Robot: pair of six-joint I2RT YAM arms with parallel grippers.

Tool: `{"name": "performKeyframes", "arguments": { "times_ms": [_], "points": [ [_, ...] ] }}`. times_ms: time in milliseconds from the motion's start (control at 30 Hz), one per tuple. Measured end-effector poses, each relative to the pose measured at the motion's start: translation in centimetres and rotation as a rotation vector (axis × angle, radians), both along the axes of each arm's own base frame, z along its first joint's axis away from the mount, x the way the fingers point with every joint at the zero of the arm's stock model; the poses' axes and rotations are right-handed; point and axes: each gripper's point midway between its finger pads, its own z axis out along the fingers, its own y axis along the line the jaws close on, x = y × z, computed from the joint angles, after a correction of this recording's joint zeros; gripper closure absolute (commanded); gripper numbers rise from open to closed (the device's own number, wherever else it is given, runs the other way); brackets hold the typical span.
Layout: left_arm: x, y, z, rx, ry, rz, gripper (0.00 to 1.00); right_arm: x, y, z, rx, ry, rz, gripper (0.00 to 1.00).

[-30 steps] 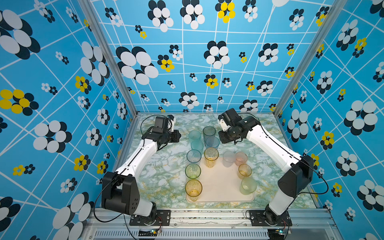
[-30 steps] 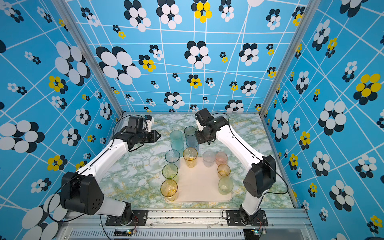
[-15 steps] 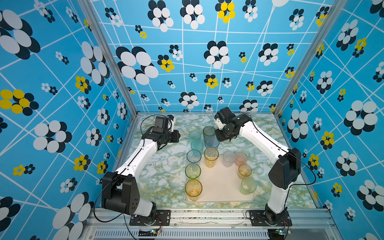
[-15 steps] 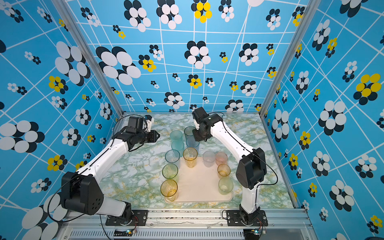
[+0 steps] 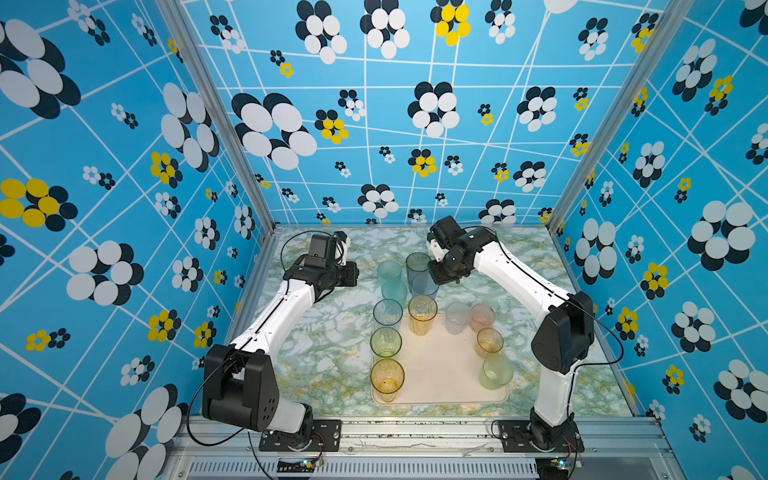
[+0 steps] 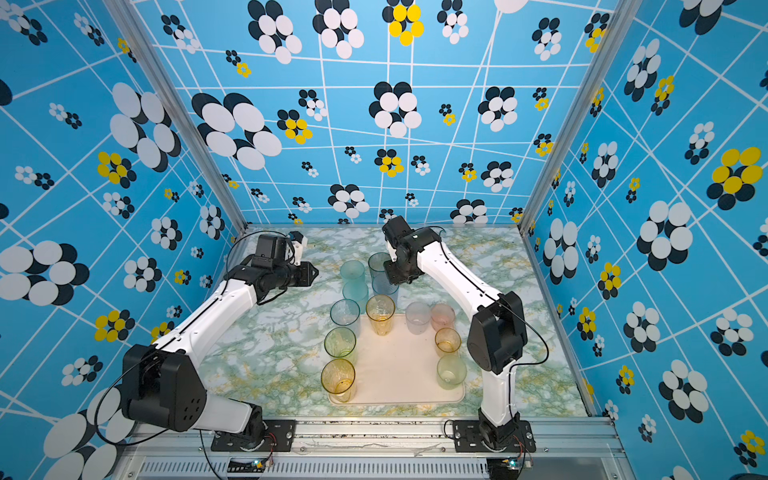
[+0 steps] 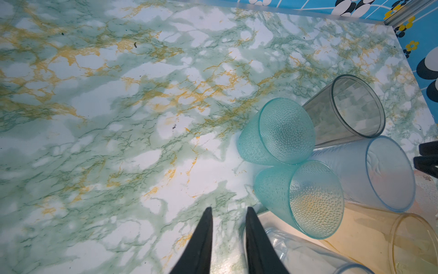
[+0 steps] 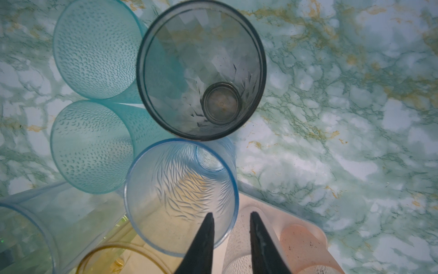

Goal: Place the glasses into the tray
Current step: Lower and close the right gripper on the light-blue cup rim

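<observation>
Right wrist view: right gripper hangs over the blue glass rim, jaws a little apart, empty; one finger inside the rim line, the other outside.
Left wrist view: left gripper over bare table, jaws narrowly apart, holding nothing.
Glasses: eight on the tray; four beyond its far edge – two teal, grey, blue.
Step, likely: pinch the blue wall, lift, set on open tray middle.
Doing it well: straddle the rim squarely; lift straight up, since grey and teal touch it; lower upright, clear of the amber glass.
Hard to tell: blue glass base hidden; whether it overlaps the tray rim unclear; right fingertips hidden in both top views.
</observation>
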Motion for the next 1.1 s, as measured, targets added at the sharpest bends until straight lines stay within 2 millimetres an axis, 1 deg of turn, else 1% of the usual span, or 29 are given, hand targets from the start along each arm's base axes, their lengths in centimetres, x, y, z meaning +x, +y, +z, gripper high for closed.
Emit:
{"name": "performKeyframes", "arguments": {
  "times_ms": [200, 300, 600, 1100],
  "points": [
    [-0.1, 0.1, -0.2, 0.006, 0.001, -0.001, 0.73, 0.2, 0.1, -1.2, -0.015, 0.025, 0.000, 0.75],
    [-0.1, 0.1, -0.2, 0.007, 0.000, -0.002, 0.73, 0.3, 0.2, -1.5, -0.020, 0.032, 0.000, 0.77],
    [0.0, 0.2, -0.2, 0.018, -0.003, -0.003, 0.73, 0.5, 0.3, -1.0, -0.019, 0.027, 0.004, 0.81],
    [0.0, 0.3, -0.2, 0.021, -0.004, -0.001, 0.73, 0.6, 0.4, -1.4, -0.025, 0.036, 0.004, 0.86]
  ]
}}
